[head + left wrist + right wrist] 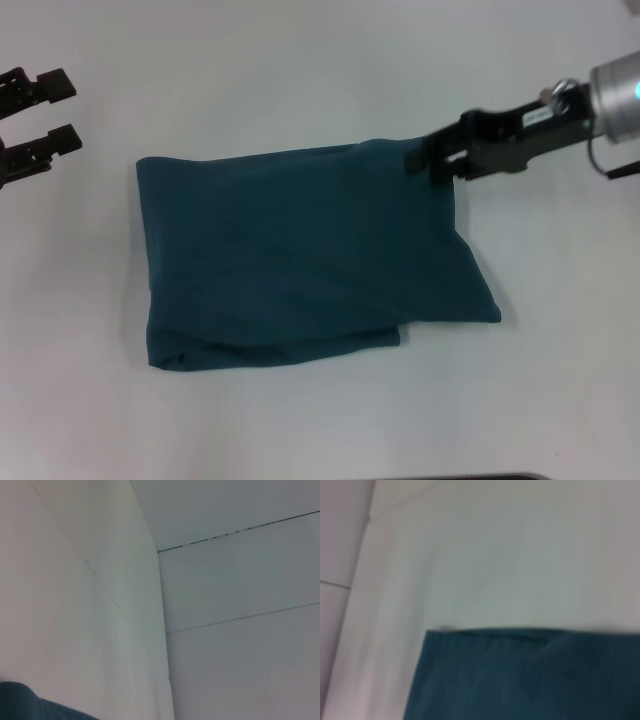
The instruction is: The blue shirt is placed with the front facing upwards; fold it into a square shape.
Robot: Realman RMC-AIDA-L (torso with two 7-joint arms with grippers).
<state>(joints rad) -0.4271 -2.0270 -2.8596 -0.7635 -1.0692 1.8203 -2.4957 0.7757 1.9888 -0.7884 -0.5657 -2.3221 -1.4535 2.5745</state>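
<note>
The blue shirt point(300, 260) lies folded into a rough rectangle in the middle of the white counter point(300, 70). No lettering or neck label shows on its upper face. Its near edge shows stacked layers, with a lower layer peeking out along the front and a corner jutting toward the robot's right. The far edge runs slightly uphill toward the right arm.

The right pincer point(432, 160) reaches in from the right side and sits at the far right corner of the shirt, its dark fingers touching the cloth there; it is still part open at that corner, though the fingertips blend with the fabric and the gap is hard to see. The right wrist view shows the shirt's point(530, 675) straight folded edge against the pale counter.

The left pincer point(35, 120) hangs at the far left, well apart from the shirt, its two fingers spread. The left wrist view catches a small patch of the shirt point(30, 705) at the frame's corner.
</note>
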